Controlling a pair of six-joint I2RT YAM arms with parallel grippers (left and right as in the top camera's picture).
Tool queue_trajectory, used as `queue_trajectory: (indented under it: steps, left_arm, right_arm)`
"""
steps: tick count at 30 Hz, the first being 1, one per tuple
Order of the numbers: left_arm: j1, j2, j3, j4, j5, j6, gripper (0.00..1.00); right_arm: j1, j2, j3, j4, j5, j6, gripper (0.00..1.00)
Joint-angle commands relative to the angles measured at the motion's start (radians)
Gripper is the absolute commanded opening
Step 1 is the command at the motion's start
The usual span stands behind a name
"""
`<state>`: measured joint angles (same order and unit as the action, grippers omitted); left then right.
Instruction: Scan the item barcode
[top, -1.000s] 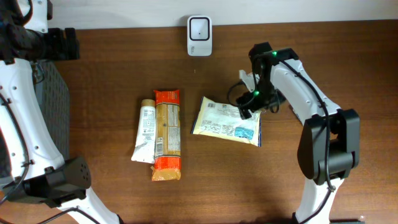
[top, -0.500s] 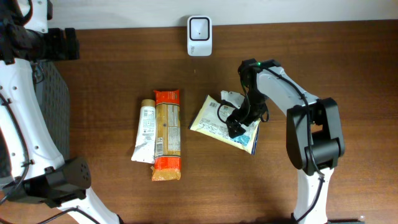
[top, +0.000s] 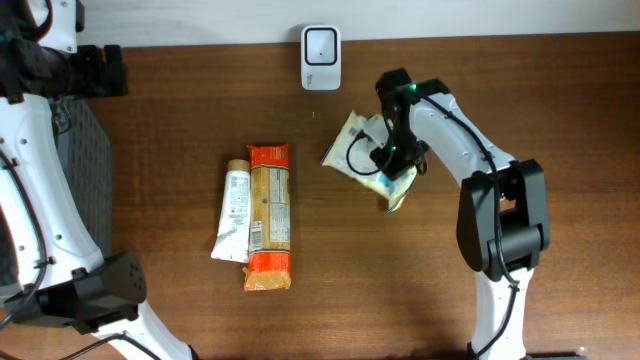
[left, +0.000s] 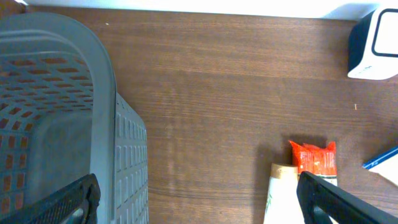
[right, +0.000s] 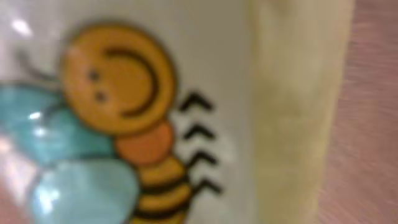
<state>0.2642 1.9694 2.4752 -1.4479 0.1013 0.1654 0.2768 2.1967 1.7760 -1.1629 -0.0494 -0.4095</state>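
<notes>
Nearest me, a white tube (top: 234, 210) and an orange-ended packet (top: 268, 215) lie side by side, touching, left of the tabletop's (top: 330, 300) middle, probably waiting their turn. Beyond them and to the right, the right gripper (top: 385, 163) is clamped on a bee-print pouch (top: 347, 140). The pouch looks tipped up off the wood and angled toward the white scanner (top: 320, 44), which stands at the far edge. I'd guess the tilt is meant to bring its code to the scanner's window. Toward the far left corner, the left gripper (left: 199, 208) hangs beside the grey basket (left: 56, 124) with its fingers spread wide and empty, out of the way.

The barcode itself I cannot find. From above, the pouch is crumpled under the wrist, and the right wrist camera gives only a blurred bee at close range, no fingers showing. Which face meets the scanner I cannot tell. The left wrist view cuts off the tube and packet at its lower edge and clips the scanner at its right.
</notes>
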Motion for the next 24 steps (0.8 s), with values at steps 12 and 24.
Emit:
queue_trajectory:
  steps: [12, 24]
  left_arm:
    - [0.001, -0.002, 0.004, 0.002, 0.008, 0.016, 0.99]
    - [0.001, -0.002, 0.004, 0.002, 0.008, 0.016, 0.99]
  right_arm:
    - [0.092, 0.014, 0.093, -0.064, -0.045, -0.241, 0.25]
    - [-0.071, 0.014, 0.488, -0.359, -0.405, 0.556, 0.99]
